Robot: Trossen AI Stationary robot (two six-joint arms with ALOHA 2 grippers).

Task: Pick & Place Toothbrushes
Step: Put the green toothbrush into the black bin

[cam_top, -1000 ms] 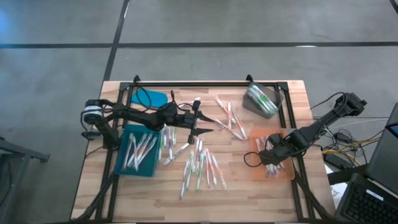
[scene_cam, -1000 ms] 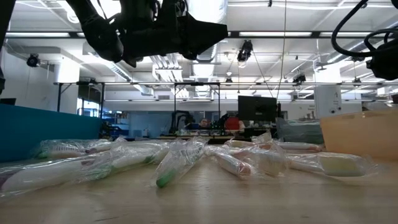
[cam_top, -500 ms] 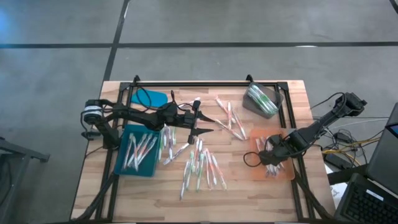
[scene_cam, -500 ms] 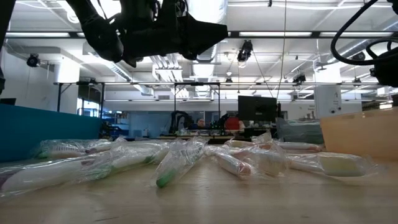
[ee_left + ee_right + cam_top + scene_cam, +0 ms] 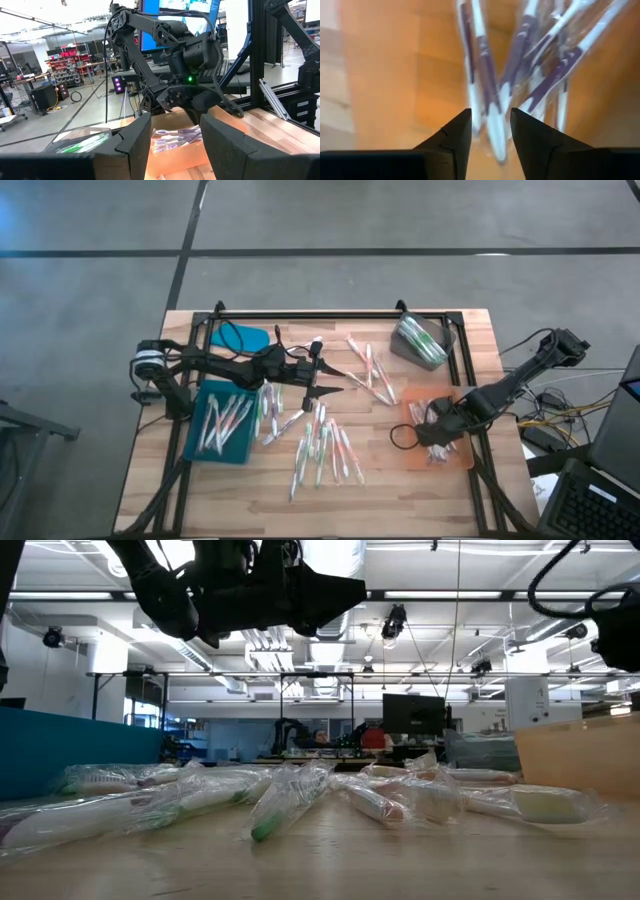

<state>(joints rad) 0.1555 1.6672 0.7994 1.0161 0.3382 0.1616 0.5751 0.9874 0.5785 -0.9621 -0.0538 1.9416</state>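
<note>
Two grippers, and my right gripper [image 5: 432, 436], fingers parted and empty (over the orange tray [image 5: 463, 460]), sits nearer to the toothbrushes [image 5: 325, 448] than my open left gripper [image 5: 322, 378], their lengths pointing mostly away from me.

The high view looks straight down on the whole table [image 5: 470, 330]. The low view sits at tabletop height, close behind the loose toothbrushes [image 5: 290, 795], facing the room. The left wrist view looks across the table toward the orange tray [image 5: 175, 155]; the right wrist view hangs close above that tray [image 5: 385, 75].
</note>
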